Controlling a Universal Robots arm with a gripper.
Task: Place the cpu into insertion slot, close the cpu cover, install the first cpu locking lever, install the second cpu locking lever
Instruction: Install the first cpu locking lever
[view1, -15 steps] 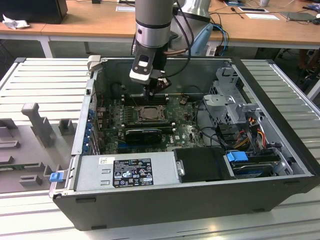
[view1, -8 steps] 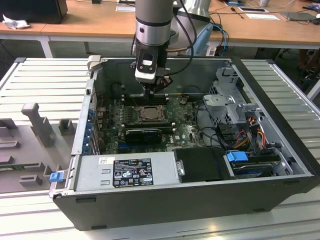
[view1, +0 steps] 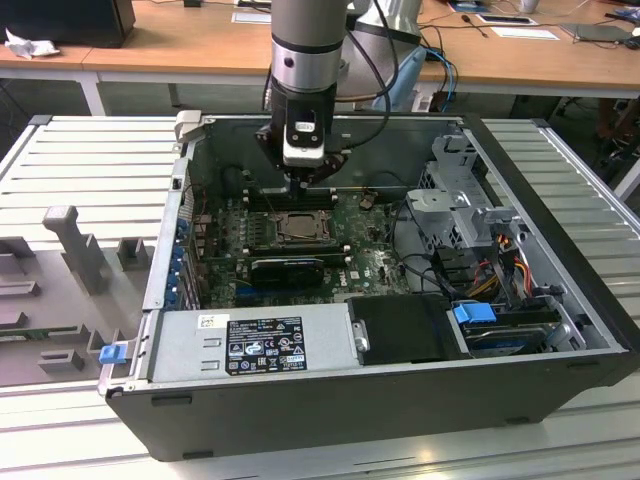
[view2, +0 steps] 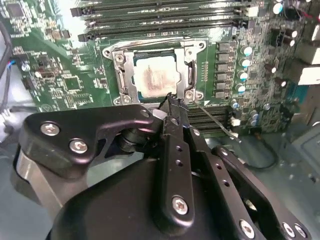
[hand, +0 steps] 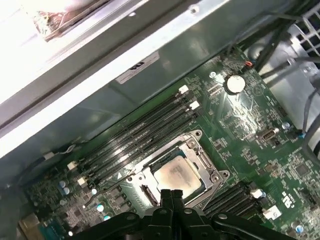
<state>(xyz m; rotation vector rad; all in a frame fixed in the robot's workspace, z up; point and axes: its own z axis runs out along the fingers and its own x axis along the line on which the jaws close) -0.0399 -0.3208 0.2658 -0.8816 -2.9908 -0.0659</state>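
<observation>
**Exterior view.** The open computer case (view1: 400, 400) lies on the ribbed worktop (view1: 80, 160). The arm reaches down into it. The end effector (view1: 301, 188) hangs just above the far edge of the insertion slot (view1: 272, 232) on the green motherboard (view1: 370, 262). The cpu (view1: 298, 228) shows as a pale square inside the slot.

**Second wrist view.** The cpu sits flat and centred in the slot. The cpu cover (view2: 127, 75) lies down around it, with the chip top showing through its window. The end effector fingers are pressed together with nothing visible between them. The tips are at one socket corner, just beside the cpu's edge. A thin metal rod (view2: 215, 120) slants away from that corner across a bank of RAM slots (view2: 220, 112). I take it for a locking lever that is not latched.

**First wrist view.** Same reading: the fingers are together and the tips are over the rim of the cover. The cpu is seated and framed by metal.

**Progress (judgement).** Placement and cover closing look done. At least one lever looks outstanding. I cannot tell the state of the other.
</observation>
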